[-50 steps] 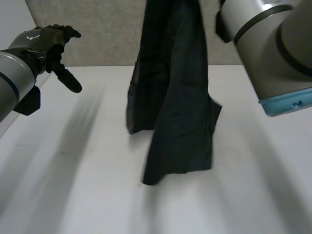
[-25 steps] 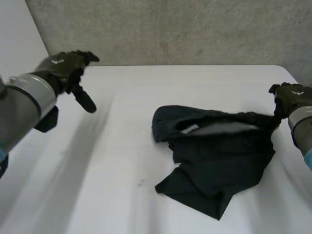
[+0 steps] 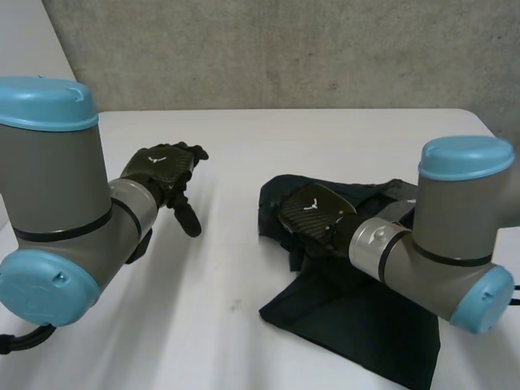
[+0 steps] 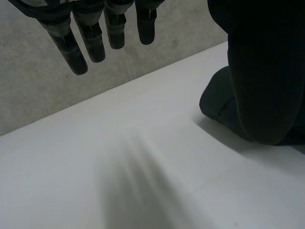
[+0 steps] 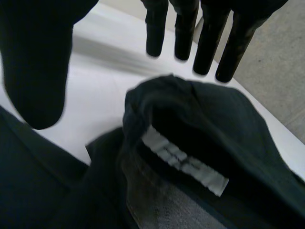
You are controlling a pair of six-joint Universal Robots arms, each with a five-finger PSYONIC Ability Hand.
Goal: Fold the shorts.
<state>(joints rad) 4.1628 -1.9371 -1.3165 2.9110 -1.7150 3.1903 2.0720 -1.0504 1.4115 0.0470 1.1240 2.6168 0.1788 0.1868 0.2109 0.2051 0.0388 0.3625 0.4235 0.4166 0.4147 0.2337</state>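
Shorts (image 3: 349,321) lie crumpled on the surface (image 3: 236,268), long axis running from under the right robot hand (image 3: 313,213) back along its arm. It hovers wide open, fingers (image 5: 207,45) straight, waistband label (image 5: 183,160) just short of the fingertips. Left robot hand (image 3: 162,166), also open, is well apart w/ shorts off to its side; right is nearer.

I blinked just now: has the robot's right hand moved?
Yes. The right hand has left the table's right edge and come inward toward the middle, and is now over the shorts.
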